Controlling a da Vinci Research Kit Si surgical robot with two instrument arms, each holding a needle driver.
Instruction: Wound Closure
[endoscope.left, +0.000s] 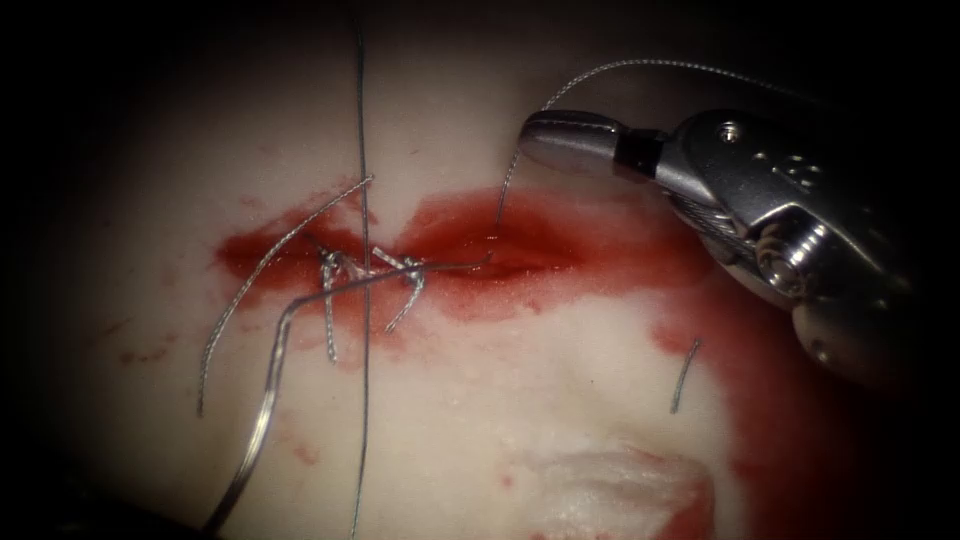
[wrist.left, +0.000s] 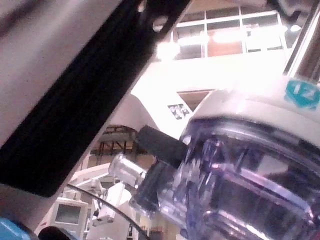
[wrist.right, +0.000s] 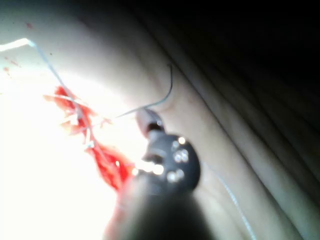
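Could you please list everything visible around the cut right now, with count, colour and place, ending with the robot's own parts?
tissue: one, pale, under everything.
cut: one, running left to right across the tissue's middle.
red fluid: one dark red patch along the cut, spreading down at the right.
needle: one, silver, curved, held up off the tissue by its lower end at the dark lower-left edge; its thread end is left of the stitches, with thread running to the cut, and its body curves down to the lower left.
stitches: a knotted grey cluster over the cut's left part.
thread: grey strands, one running top to bottom over the stitches, one rising from the cut towards the right tool.
cut end of thread: one, grey, lower right of the cut.
right tool: one, metal, above the cut at right, jaws shut, thread beside its tip.
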